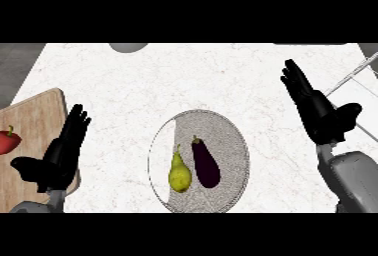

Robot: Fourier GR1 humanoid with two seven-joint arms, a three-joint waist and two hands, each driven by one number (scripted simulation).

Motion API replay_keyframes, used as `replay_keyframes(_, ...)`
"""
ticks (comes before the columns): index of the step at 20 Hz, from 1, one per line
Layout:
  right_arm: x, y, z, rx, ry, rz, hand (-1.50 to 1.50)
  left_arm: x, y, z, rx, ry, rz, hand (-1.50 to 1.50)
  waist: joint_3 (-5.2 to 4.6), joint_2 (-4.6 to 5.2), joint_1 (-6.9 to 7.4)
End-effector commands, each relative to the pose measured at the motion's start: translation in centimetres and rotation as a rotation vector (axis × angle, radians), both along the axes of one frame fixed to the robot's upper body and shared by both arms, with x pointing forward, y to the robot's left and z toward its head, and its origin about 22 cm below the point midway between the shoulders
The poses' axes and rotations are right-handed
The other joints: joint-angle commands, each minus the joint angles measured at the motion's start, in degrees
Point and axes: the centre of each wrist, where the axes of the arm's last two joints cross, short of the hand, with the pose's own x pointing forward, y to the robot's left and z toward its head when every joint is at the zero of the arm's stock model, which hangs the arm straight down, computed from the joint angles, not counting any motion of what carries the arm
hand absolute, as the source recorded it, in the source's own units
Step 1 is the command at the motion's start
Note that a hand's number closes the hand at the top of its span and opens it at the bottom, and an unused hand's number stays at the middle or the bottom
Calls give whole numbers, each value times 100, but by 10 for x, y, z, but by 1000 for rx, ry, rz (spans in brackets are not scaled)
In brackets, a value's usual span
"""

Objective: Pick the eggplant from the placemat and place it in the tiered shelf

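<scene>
Surface (148, 75): white marbled top, fills most of my head view.
Placemat (229, 135): grey, round, woven look, lying flat on the surface at centre, slightly toward me.
Eggplant (205, 163): dark purple, lying on the placemat with its stem end pointing away from me; nothing is touching it from above.
Pear (179, 172): yellow-green, also on the placemat, just beside the eggplant on its left, stem pointing away; I read the 2 as side by side, contact between them I cannot tell.
Left hand (63, 150): I see it at the lower left, fingers straight and pointing away, thumb out to the side, holding nothing; it sits over the edge of the cutting board, well apart from the placemat.
Right hand (317, 110): at the right, fingers straight and close together, thumb out, holding nothing; it is right of the placemat and further from me than the eggplant, not touching it.
Cutting board (33, 130): wooden, at the left edge of the surface.
Red pepper (7, 141): on the cutting board, partly cut off by the view's left edge.
Tiered shelf (353, 75): only thin pale rails show at the right edge; I cannot make out its levels.
Grey object (128, 47): rounded, at the far edge, mostly cut off; I cannot identify it.
</scene>
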Motion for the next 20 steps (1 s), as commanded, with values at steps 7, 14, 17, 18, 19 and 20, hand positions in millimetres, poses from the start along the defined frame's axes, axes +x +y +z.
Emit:
replay_keyframes(7,15,83,-11,596,276,-50,-150,25,-25,16,119,-41,-117,0,112,-52,-370)
replay_keyframes(14,0,43,-85,-318,21,-464,-150,27,-57,16,151,-17,-207,0,-143,-188,-204)
replay_keyframes(17,-20,61,-107,-215,-59,-495,-150,43,-41,18,165,-4,-185,0,-141,-180,-202)
replay_keyframes(18,-15,56,-96,-152,-67,-482,-150,39,-51,15,164,-1,-187,0,-142,-194,-183)
replay_keyframes(19,-36,66,-108,-95,-78,-436,-150,36,-51,15,165,-13,-196,0,-140,-197,-198)
replay_keyframes(20,-23,64,-94,-73,-64,-381,-150,40,-52,16,151,13,-212,0,-144,-198,-177)
